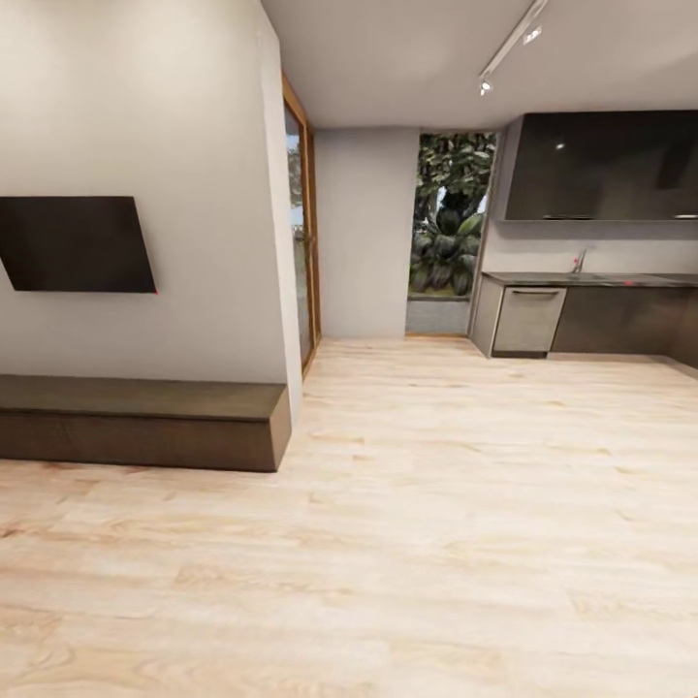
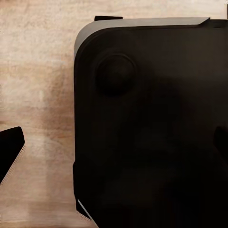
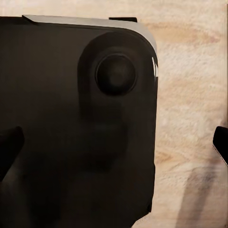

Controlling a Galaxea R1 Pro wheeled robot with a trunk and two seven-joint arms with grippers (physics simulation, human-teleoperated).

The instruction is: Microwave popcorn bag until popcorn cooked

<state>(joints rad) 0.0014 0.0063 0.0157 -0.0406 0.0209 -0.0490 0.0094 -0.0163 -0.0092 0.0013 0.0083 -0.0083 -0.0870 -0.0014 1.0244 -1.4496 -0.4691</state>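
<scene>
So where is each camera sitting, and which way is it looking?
Head view: up on the robot's head, facing a pale wooden floor toward a far dark grey kitchen countertop; none of its body.
Left wrist view: on the left arm, facing down at the robot's black rounded base; a dark fingertip at each edge.
Right wrist view: same, mirrored.
Both wrist views share base and floor.

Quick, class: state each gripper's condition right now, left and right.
Left gripper: open, fingers spread wide, holding nothing.
Right gripper: open, fingers spread wide, holding nothing.
</scene>
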